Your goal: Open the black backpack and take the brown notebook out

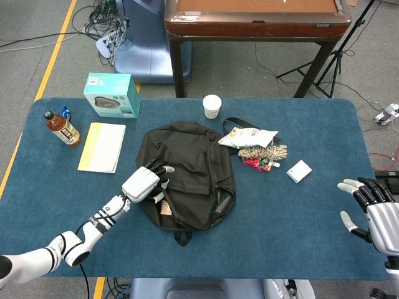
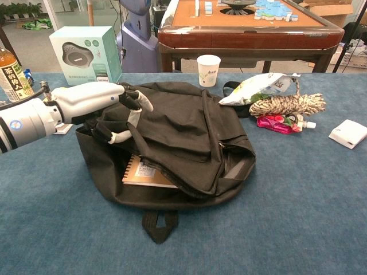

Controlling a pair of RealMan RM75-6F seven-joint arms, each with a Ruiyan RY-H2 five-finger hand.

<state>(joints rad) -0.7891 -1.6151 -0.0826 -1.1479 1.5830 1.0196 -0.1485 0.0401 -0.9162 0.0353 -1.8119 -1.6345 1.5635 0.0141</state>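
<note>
The black backpack (image 1: 190, 171) (image 2: 183, 137) lies flat in the middle of the blue table. My left hand (image 1: 145, 183) (image 2: 112, 109) grips the bag's left edge and holds the flap lifted. In the gap under the flap shows the brown notebook (image 2: 146, 172) (image 1: 164, 208), spiral-bound with a white label, still wholly inside the bag. My right hand (image 1: 374, 208) hovers open over the table's right edge, far from the bag; the chest view does not show it.
A paper cup (image 1: 212, 106), snack bag (image 1: 249, 136), rope bundle (image 1: 265, 152) and pink packet (image 2: 278, 123) lie behind and right of the bag. A white box (image 1: 299, 170) sits further right. A teal box (image 1: 112, 94), bottle (image 1: 62, 128) and yellow-white booklet (image 1: 103, 146) stand left.
</note>
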